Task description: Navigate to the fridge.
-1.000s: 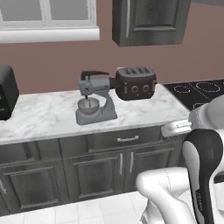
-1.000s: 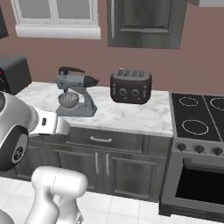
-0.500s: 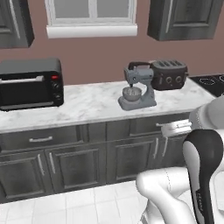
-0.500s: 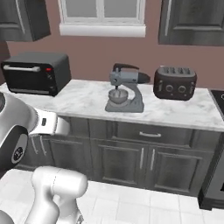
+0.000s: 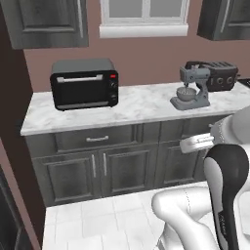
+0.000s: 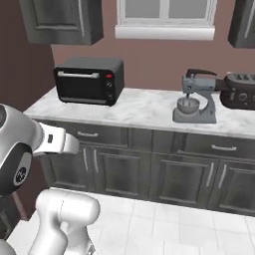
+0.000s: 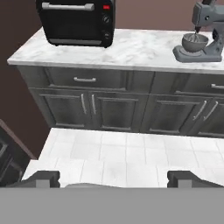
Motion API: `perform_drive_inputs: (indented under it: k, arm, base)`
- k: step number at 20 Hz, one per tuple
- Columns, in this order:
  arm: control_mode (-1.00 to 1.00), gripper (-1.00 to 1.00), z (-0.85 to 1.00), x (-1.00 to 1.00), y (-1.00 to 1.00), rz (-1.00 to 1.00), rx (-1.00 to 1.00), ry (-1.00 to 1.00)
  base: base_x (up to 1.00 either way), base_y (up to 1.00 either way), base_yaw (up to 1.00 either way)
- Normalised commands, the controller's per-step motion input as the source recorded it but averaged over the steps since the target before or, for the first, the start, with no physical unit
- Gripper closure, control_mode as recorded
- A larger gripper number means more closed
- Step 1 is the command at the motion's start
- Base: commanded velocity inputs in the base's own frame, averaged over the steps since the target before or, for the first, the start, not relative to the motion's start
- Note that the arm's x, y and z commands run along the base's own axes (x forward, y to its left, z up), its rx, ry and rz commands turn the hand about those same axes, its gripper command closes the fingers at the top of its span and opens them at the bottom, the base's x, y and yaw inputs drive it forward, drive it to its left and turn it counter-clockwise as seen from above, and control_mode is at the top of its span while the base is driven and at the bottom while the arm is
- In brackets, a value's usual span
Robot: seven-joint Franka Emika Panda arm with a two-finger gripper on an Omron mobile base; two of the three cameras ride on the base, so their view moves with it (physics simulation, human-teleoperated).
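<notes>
Sitting on counter [image 5: 141, 105], mixer [image 5: 194, 88], bowl [image 7: 194, 42] docked

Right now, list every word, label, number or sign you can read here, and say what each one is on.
No readable text.
Toaster oven: knobs and a red spot on its panel, any markings too small to read.
Toaster: dials, nothing legible.
Stand mixer: no visible label.
Robot arm: a small round emblem, too blurred to read.

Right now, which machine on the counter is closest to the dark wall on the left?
The black toaster oven. It sits at the counter's left end; the grey stand mixer and toaster stand farther right.
</notes>
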Motion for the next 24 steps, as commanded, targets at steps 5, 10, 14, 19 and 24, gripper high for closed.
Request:
perform_drive_inputs:
  k: [5,10,14,19,24]
  arm:
    - [1.00,-1.00,0.00,0.00,0.00,0.00,0.00,0.00]
    - [1.00,-1.00,0.00,0.00,0.00,0.00,0.00,0.00]
    - [1.00,-1.00,0.00,0.00,0.00,0.00,0.00,0.00]
    - [1.00,-1.00,0.00,0.00,0.00,0.00,0.00,0.00]
    - [1.00,-1.00,0.00,0.00,0.00,0.00,0.00,0.00]
  base:
    - [-0.65,1.00,0.00]
    - [-0.99,1.00,0.01]
    - [-0.64,-0.06,0.49]
    - [0.00,-0.23,0.95]
    - [0.00,-0.03,1.00]
